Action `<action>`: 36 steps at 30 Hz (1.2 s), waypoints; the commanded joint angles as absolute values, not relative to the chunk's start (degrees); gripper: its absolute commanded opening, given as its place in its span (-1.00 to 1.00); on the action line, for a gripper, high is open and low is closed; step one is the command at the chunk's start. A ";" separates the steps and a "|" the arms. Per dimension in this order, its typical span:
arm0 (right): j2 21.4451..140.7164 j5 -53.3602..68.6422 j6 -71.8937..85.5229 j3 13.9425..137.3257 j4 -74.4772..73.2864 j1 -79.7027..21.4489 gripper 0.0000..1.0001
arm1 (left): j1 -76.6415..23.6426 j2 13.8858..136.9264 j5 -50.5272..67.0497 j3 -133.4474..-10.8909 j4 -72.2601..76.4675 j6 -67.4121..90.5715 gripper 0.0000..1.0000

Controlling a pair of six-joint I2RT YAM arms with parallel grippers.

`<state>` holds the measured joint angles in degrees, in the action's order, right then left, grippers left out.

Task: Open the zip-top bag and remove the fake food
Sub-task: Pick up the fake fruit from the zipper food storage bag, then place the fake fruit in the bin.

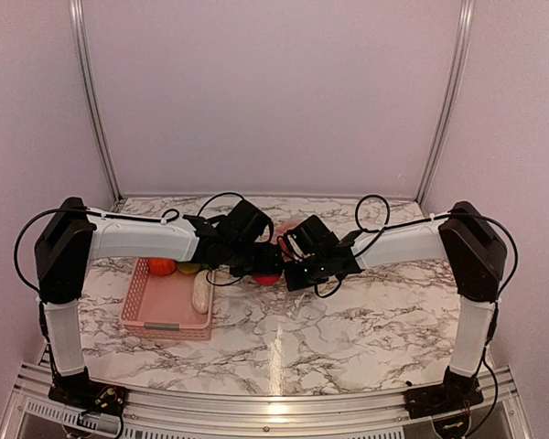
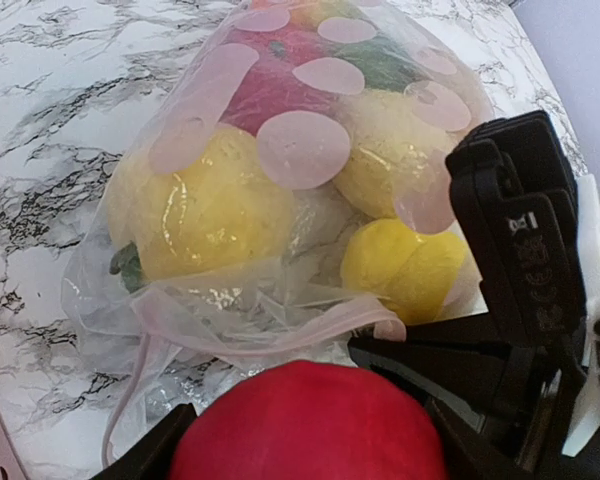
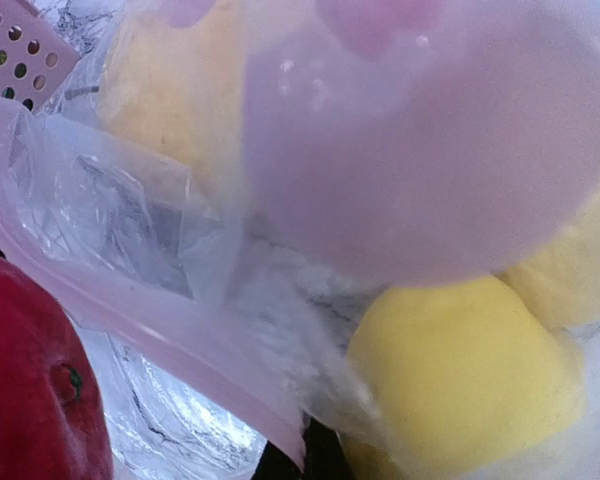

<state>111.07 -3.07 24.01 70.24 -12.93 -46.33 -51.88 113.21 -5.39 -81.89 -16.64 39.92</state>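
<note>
A red fruit (image 2: pixel 310 425) is clamped in the left claw (image 2: pixel 305 455) at the mouth of the bag (image 2: pixel 280 170) on the tabletop (image 2: pixel 40 120) — its rim pinched by the right claw (image 3: pixel 295 462); a straight, slow withdrawal is advised.

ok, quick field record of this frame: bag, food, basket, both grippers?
bag: zip-top bag, clear with pale dots, on marble table, mouth appears open toward the left wrist camera
in bag: yellow fruits, red piece behind them
out of bag: red fruit held in left gripper
right gripper: at the bag's mouth edge, grip unclear
basket: pink basket left of bag, holds orange piece and whitish piece
status: several pieces not yet out of bag
</note>
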 commanded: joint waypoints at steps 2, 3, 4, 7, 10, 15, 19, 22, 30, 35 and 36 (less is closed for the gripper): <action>109.62 -2.81 24.55 71.10 -14.22 -45.88 -1.00 | -52.16 108.67 -4.89 -79.26 -17.89 39.20 0.24; 109.48 -2.81 24.56 71.17 -14.24 -45.88 -1.00 | -52.20 108.19 -4.94 -79.01 -18.27 39.22 0.24; 109.37 -2.81 24.56 71.25 -14.36 -45.90 -1.00 | -52.21 107.60 -4.92 -78.65 -18.46 39.31 0.24; 108.80 -2.72 24.67 71.20 -14.29 -45.88 -1.00 | -52.20 106.00 -5.00 -77.65 -19.20 39.38 0.24; 108.21 -2.43 24.80 71.35 -14.20 -45.89 -1.00 | -52.13 104.07 -5.30 -76.35 -19.90 39.48 0.24; 107.33 -1.48 24.73 72.09 -14.34 -45.88 -1.00 | -52.16 99.66 -6.18 -74.19 -21.57 39.70 0.24; 106.45 -0.67 24.59 72.39 -14.20 -45.88 -1.00 | -52.20 95.63 -7.96 -72.01 -23.03 39.90 0.24; 105.20 1.21 24.50 72.35 -14.27 -45.93 -1.00 | -52.04 92.32 -10.32 -69.66 -24.57 40.27 0.25; 103.40 1.68 23.73 73.32 -15.67 -46.82 -1.00 | -49.16 83.81 -14.23 -61.88 -25.17 42.94 0.24; 102.80 1.67 23.43 73.84 -16.38 -47.36 -1.00 | -44.84 79.77 -14.26 -56.59 -25.10 44.33 0.24; 102.71 1.67 23.40 74.03 -16.47 -47.49 -1.00 | -43.88 79.38 -14.06 -55.58 -24.89 44.38 0.24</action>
